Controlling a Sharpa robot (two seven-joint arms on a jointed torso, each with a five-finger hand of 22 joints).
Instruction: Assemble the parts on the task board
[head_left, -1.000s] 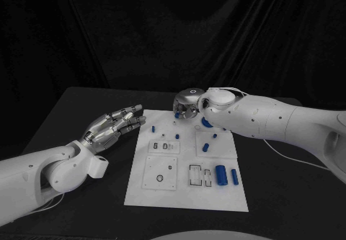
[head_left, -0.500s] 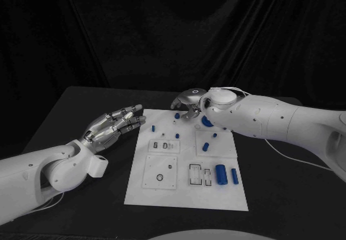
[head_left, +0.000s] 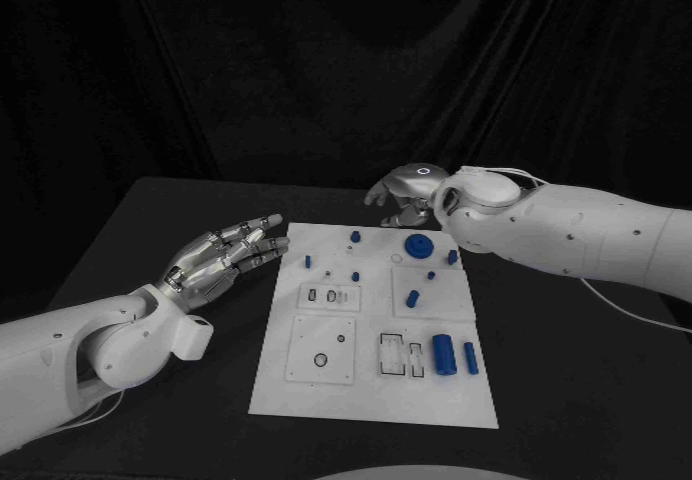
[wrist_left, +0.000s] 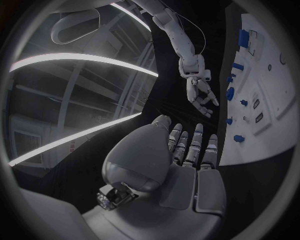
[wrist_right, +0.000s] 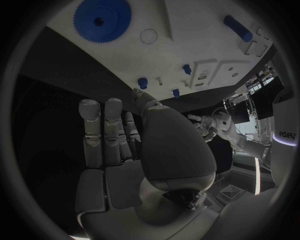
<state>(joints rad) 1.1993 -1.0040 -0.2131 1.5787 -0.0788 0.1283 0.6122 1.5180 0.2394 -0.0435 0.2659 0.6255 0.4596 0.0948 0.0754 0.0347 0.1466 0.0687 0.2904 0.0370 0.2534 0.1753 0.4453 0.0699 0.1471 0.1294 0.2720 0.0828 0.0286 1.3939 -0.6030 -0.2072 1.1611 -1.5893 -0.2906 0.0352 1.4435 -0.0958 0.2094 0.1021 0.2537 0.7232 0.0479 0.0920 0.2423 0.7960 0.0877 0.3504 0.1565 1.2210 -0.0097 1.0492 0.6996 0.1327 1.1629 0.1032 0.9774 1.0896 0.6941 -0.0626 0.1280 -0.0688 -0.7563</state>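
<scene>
The white task board (head_left: 378, 385) lies in the middle of the black table. A blue gear (head_left: 420, 246) (wrist_right: 102, 19) lies flat near its far edge, with several small blue pegs (head_left: 353, 236) standing around it. Two blue cylinders (head_left: 443, 352) lie in the near right corner. My right hand (head_left: 402, 196) (wrist_right: 125, 145) hovers beyond the far edge of the board, fingers stretched out, holding nothing. My left hand (head_left: 231, 250) (wrist_left: 187, 155) floats just off the board's left edge, fingers spread and empty.
Flat inset plates with slots (head_left: 322, 346) and frames (head_left: 400, 352) take up the near half of the board. Bare black table (head_left: 173, 200) surrounds the board on all sides. A dark curtain hangs behind.
My right hand has lifted off the far part of the board and drawn back to the right, uncovering the blue gear. The left hand has stayed put.
</scene>
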